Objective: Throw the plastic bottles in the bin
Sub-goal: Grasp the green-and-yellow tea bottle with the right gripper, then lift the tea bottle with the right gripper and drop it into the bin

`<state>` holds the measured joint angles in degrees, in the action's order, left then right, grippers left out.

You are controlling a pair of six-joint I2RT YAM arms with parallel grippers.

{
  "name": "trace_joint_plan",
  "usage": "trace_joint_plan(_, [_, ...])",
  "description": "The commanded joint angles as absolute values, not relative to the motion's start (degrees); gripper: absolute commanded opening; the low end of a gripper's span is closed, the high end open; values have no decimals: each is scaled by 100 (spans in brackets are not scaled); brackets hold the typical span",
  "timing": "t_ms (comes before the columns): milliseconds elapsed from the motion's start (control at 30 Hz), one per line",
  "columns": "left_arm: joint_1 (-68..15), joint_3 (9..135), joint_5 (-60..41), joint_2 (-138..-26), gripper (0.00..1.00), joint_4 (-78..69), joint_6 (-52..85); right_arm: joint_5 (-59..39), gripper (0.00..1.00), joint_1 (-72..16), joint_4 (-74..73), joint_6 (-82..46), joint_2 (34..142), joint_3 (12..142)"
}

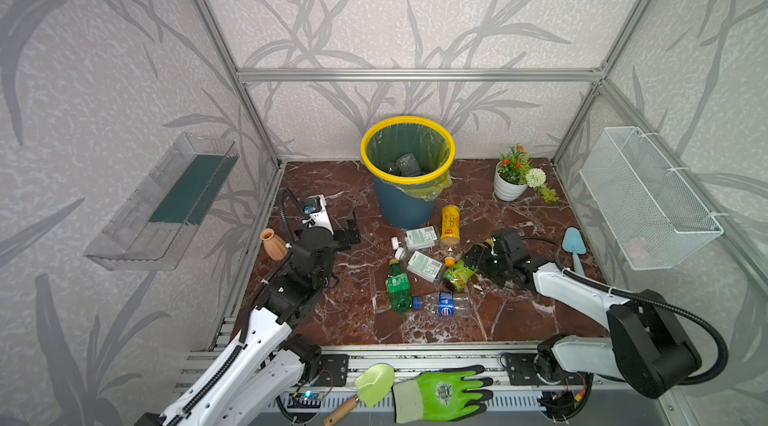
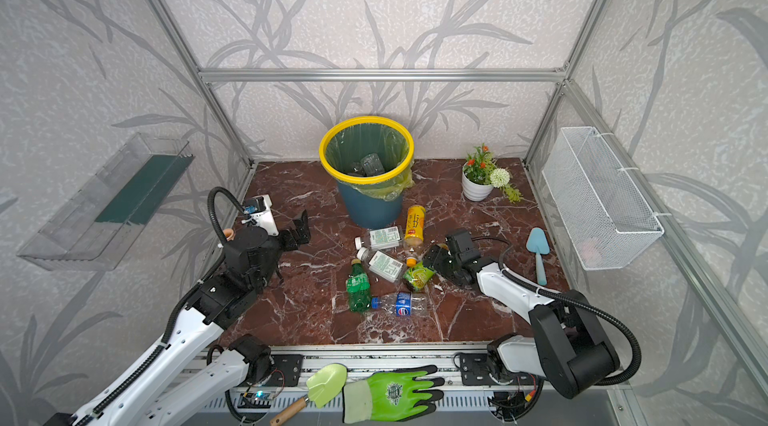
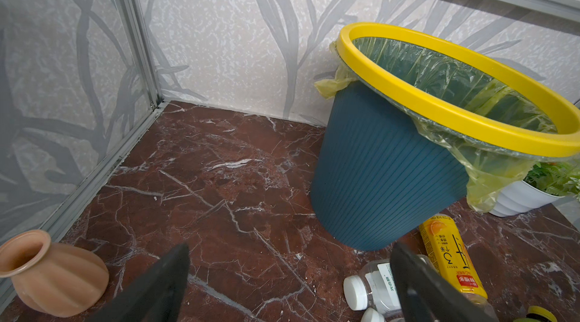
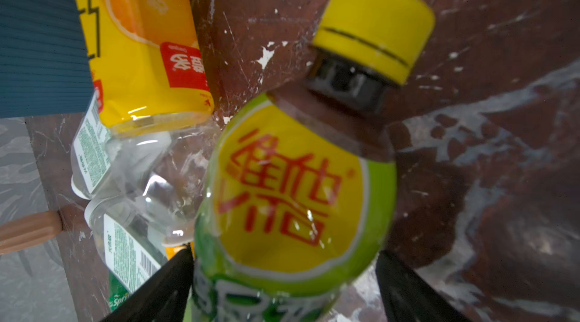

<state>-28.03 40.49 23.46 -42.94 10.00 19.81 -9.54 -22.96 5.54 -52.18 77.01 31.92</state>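
Note:
The blue bin (image 1: 399,208) with a yellow rim stands at the back, with clear bottles (image 1: 409,164) inside its green liner. In front of it lie a yellow bottle (image 1: 450,224), two flat white-labelled bottles (image 1: 419,237), a green bottle (image 1: 399,287) and a clear blue-labelled one (image 1: 444,303). My right gripper (image 1: 469,266) is low on the floor, its fingers open on both sides of the lime-labelled bottle (image 4: 292,195), which lies there. My left gripper (image 3: 290,257) hangs open and empty left of the bin (image 3: 376,179), above bare floor.
A terracotta vase (image 1: 273,243) stands by the left wall near my left arm. A white flower pot (image 1: 509,187) is at the back right, with a blue trowel (image 1: 575,245) and a wire basket (image 1: 648,195) on the right. A glove (image 1: 444,392) and a green trowel (image 1: 374,380) lie on the front rail.

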Motion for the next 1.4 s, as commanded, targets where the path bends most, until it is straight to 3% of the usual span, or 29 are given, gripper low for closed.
trace_joint_plan(0, [-2774, 4107, 2387, -4310, 99, 1176, 2105, -952, 91, -2311, 260, -5467, 7908, 3158])
trace_joint_plan(300, [-2753, 4116, 2429, -4358, 99, 1222, 2113, -646, 81, -2273, -196, -5901, 8052, 2928])
trace_joint_plan(567, [-2721, 4100, 2450, -4683, 99, 1266, 2394, -932, 73, -2015, -677, -5946, 8320, 2908])
trace_joint_plan(733, [-2698, 4043, 2443, -4701, 99, 1259, 2455, -1266, 55, -1729, -1836, -6241, 8333, 2409])
trace_joint_plan(867, [-2675, 4017, 2433, -4713, 99, 1266, 2478, -1178, 46, -1488, -2183, -5934, 7414, 2278])
trace_joint_plan(1133, [-2611, 3920, 2466, -4805, 99, 1177, 2697, 281, 52, -1088, 525, -3376, 4200, 4319])
trace_joint_plan(1233, [-2588, 3910, 2470, -4842, 99, 1112, 2737, 520, 52, -1055, 255, -2691, 3773, 5029])
trace_joint_plan(1367, [-2569, 3962, 2389, -4892, 99, 1185, 2819, 78, 53, -1059, -744, -2628, 4158, 5714])
